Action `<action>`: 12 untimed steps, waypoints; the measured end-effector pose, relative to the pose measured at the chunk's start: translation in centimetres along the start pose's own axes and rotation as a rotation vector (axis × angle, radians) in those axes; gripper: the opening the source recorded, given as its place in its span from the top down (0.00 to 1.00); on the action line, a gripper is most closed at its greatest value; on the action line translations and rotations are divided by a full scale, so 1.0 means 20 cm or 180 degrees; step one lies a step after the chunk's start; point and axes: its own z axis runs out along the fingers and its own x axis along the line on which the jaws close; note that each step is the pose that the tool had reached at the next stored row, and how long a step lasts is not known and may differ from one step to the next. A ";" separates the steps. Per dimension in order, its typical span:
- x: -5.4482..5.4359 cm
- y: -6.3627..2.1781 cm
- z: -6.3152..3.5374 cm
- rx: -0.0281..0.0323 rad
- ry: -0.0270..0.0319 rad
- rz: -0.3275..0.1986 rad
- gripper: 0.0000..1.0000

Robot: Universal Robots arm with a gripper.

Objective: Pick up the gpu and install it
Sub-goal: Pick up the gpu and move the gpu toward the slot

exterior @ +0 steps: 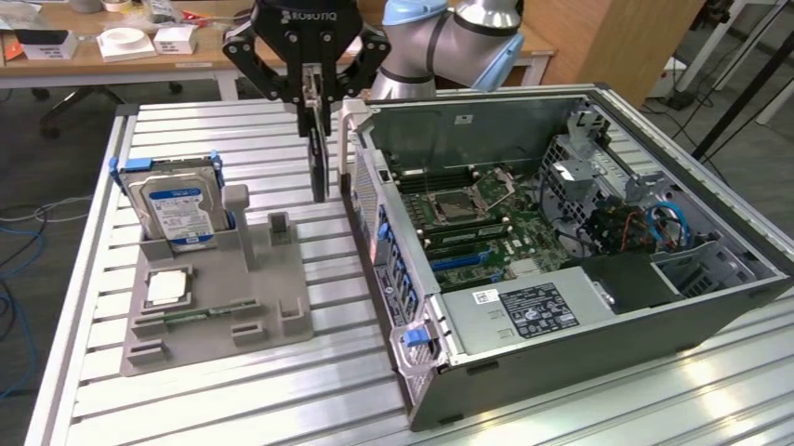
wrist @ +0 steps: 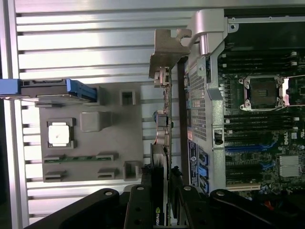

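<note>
1. Above the slotted table point(exterior: 248, 390), just beside the open computer case point(exterior: 620, 307), the arm points its gripper point(exterior: 312, 98) straight down.
2. The narrowed claw clamps the gpu point(exterior: 319, 158); the card hangs edge-on, long axis vertical, silver bracket point(wrist: 167, 50) uppermost.

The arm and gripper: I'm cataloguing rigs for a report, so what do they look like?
The arm is a silver-grey tube with light blue joint caps. The gripper is black, with white lettering on its body and jointed linkage fingers.
</note>
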 end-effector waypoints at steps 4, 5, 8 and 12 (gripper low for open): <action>-0.01 0.001 0.000 0.0000 0.0000 0.0000 0.74; -0.02 0.001 0.000 0.0000 0.0000 0.0000 0.74; -0.03 0.002 0.001 0.0000 0.0000 0.0000 0.74; -0.04 0.003 0.001 0.0000 0.0000 0.0000 0.74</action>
